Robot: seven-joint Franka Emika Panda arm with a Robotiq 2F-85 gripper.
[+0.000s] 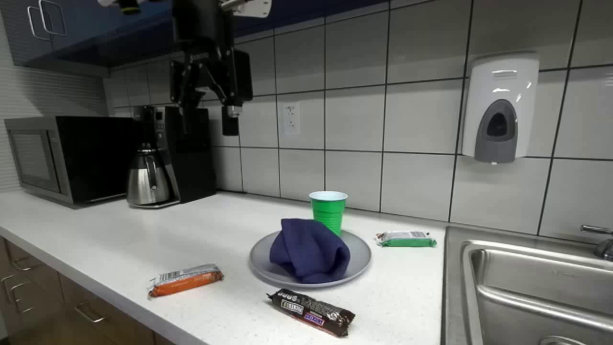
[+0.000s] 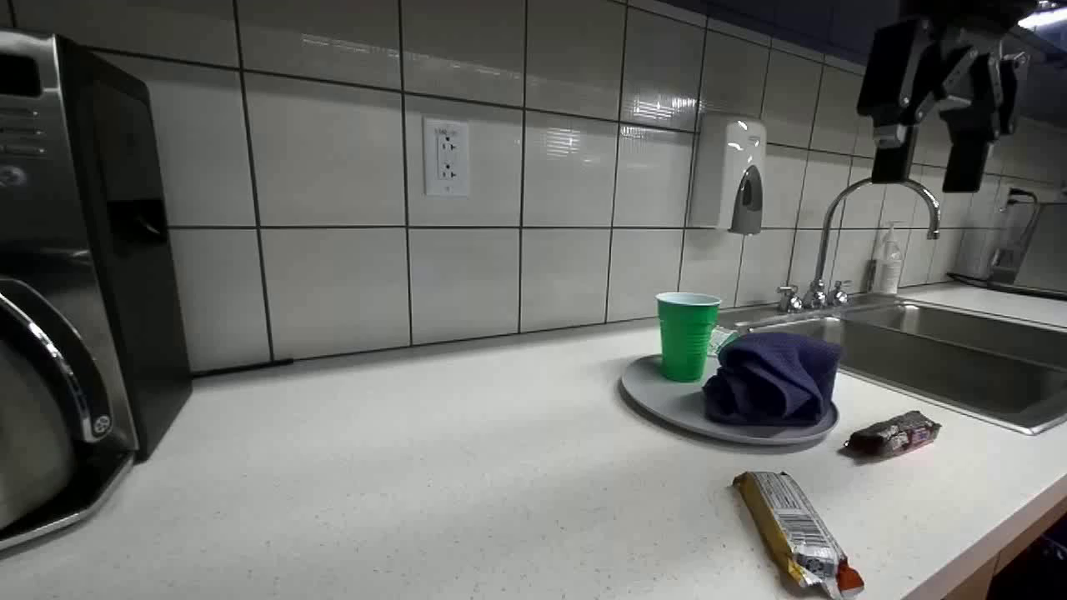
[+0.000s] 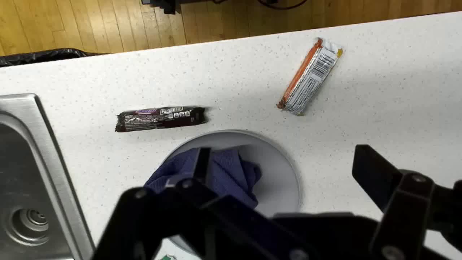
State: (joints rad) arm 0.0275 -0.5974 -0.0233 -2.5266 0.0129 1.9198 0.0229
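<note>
My gripper [image 1: 208, 120] hangs high above the counter in both exterior views, its jaws wide apart with nothing between them. A crumpled dark blue cloth [image 1: 309, 251] lies on a round grey plate [image 1: 261, 262]. Behind it a green cup [image 2: 686, 340] stands upright on the plate; the gripper hides it in the wrist view. From the wrist, one finger [image 3: 203, 162] overlaps the cloth [image 3: 231, 177]. Around the plate lie an orange-and-silver bar [image 3: 310, 77], a dark brown bar [image 3: 160, 118] and a green-and-white bar [image 1: 406, 239]. The gripper touches none of them.
A steel sink [image 1: 455, 278] is set into the counter beside the plate, with a faucet [image 2: 821, 250] behind it. A soap dispenser [image 1: 500, 108] is fixed to the tiled wall. Further along stand a coffee maker [image 1: 189, 153] with a steel carafe [image 1: 147, 182] and a microwave [image 1: 91, 158].
</note>
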